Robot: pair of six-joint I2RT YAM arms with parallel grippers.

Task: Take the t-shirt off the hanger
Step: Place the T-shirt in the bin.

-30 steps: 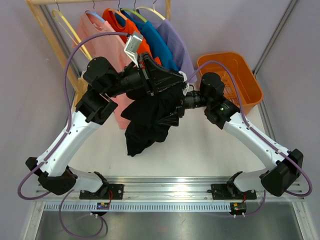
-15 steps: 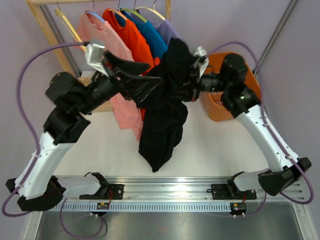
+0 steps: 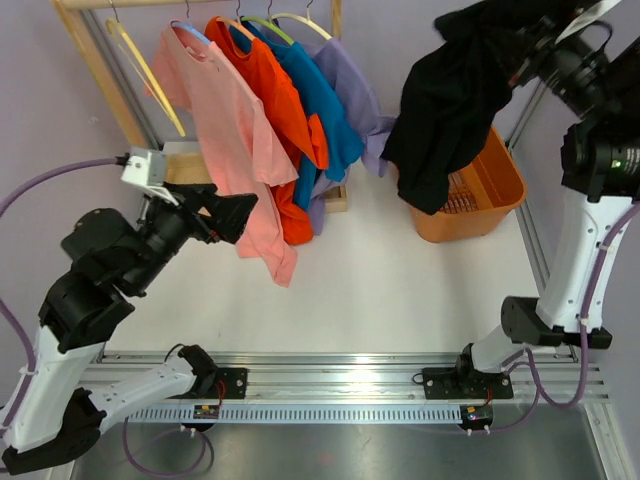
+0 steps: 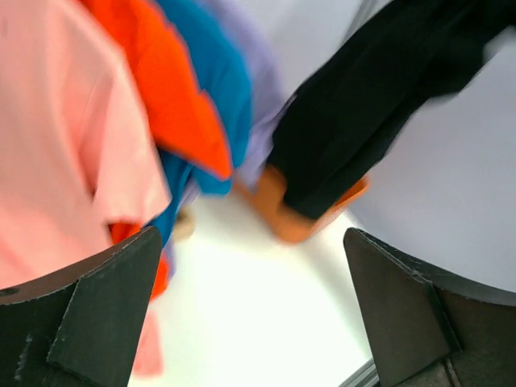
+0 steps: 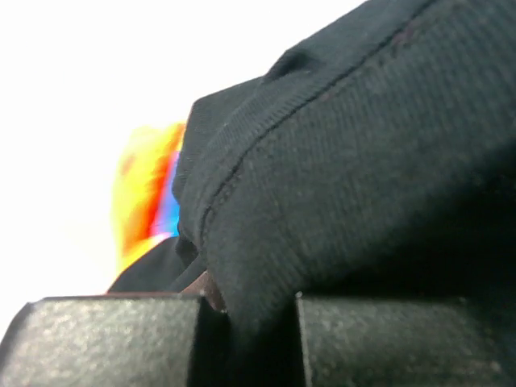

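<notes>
The left gripper (image 3: 232,212) is held level, high above the table, with its fingers spread and holds nothing. Beyond it, the hanging shirts (image 3: 270,110) are on the rack. Farthest, the right gripper (image 5: 246,334) is clenched on the black t-shirt (image 3: 440,110), which is raised over the orange basket (image 3: 460,225) with no hanger visible in it. Recommended: centre the garment over the basket, lower until the hem enters, then release.

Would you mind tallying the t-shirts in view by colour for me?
Pink t-shirt: 1
Orange t-shirt: 1
Blue t-shirt: 1
Lavender t-shirt: 1
Black t-shirt: 1
Total: 5
</notes>
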